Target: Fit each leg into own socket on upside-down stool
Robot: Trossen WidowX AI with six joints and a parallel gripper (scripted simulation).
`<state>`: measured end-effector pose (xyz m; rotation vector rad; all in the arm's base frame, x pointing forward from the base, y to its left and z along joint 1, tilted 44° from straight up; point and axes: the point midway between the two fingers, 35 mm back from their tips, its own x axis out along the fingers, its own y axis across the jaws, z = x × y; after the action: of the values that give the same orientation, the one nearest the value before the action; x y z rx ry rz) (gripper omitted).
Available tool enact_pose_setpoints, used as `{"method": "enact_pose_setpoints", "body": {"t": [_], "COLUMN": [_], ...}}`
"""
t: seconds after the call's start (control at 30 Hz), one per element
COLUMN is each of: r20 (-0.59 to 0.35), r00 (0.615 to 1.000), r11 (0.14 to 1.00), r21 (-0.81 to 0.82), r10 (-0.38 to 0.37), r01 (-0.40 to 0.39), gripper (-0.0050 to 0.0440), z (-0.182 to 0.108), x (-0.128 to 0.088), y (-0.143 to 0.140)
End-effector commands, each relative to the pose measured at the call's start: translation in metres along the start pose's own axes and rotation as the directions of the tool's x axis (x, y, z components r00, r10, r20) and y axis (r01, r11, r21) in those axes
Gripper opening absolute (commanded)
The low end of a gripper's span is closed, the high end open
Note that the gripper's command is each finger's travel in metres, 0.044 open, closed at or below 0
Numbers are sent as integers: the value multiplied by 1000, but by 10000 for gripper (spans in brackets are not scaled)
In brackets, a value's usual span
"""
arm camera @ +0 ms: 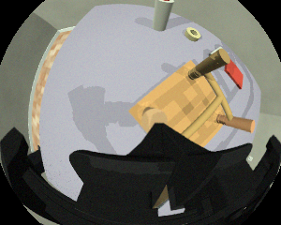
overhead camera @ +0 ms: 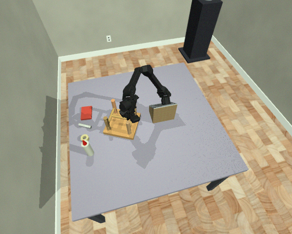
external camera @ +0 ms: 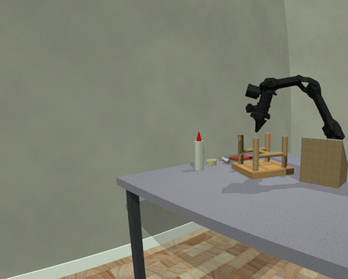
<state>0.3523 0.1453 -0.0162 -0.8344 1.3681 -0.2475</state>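
The stool seat (overhead camera: 118,132) (external camera: 259,174) (arm camera: 169,94) lies flat and upside down on the table. The dark leg (overhead camera: 106,123) (external camera: 240,149) (arm camera: 210,64), the near leg (overhead camera: 128,126) (external camera: 255,153) (arm camera: 155,116) and the back leg (overhead camera: 113,106) (external camera: 267,147) (arm camera: 239,123) stand upright at its corners. The right leg (external camera: 284,151) also stands upright; my gripper hides it in the top view and the wrist view. Fine contact at the shoulders is too small to judge. My gripper (overhead camera: 135,121) (external camera: 257,131) (arm camera: 158,127) is shut and empty, a little above the leg tops, touching none visibly.
Stretcher bars (external camera: 271,154) (arm camera: 219,100) join between the legs. A tan block (overhead camera: 164,113) (external camera: 320,162) stands by the arm's base. Beyond the stool are a glue bottle (overhead camera: 88,148) (external camera: 198,154), a tape ring (external camera: 211,162), a white stick (overhead camera: 85,125) and a red box (overhead camera: 86,112).
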Motion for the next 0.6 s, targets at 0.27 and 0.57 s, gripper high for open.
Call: {"method": "enact_pose_setpoints", "body": {"t": [0.27, 0.57], "r20": [-37, -60], "r00": [997, 992], "r11": [963, 902], "r21": [259, 413], "r10": [-71, -114], "r01": [78, 128], "gripper": [0, 0], "z": [-68, -119], "x": [-38, -52], "y": [-79, -118]}}
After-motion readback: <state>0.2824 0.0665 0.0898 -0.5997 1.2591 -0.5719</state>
